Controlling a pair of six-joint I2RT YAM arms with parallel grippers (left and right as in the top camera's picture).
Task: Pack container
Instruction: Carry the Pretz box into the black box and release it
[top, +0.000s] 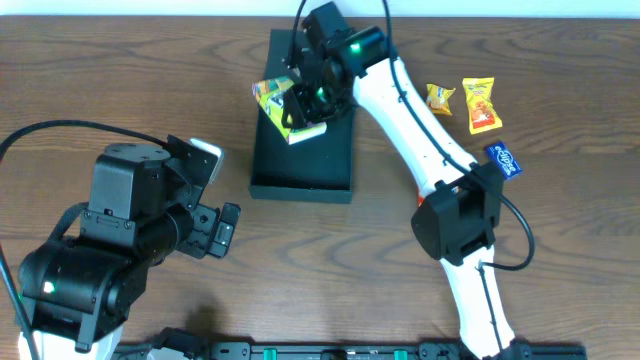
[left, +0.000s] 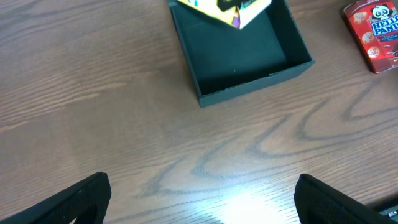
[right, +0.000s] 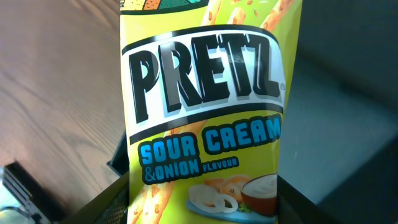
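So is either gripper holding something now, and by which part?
The right gripper holds the Pretz box by the end with the onion picture, above the container. The left gripper is open and empty.

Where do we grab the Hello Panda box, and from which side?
The Hello Panda box lies flat, face up on the table, apart from the container. Probably come from above, jaws across its narrower width, closing on the long side edges.

Surface (left: 93, 124): brown wood grain, smooth, with a mild sheen. Container (left: 258, 85): dark card, matt. Pretz box (right: 205, 124): printed card, smooth and lightly glossy.
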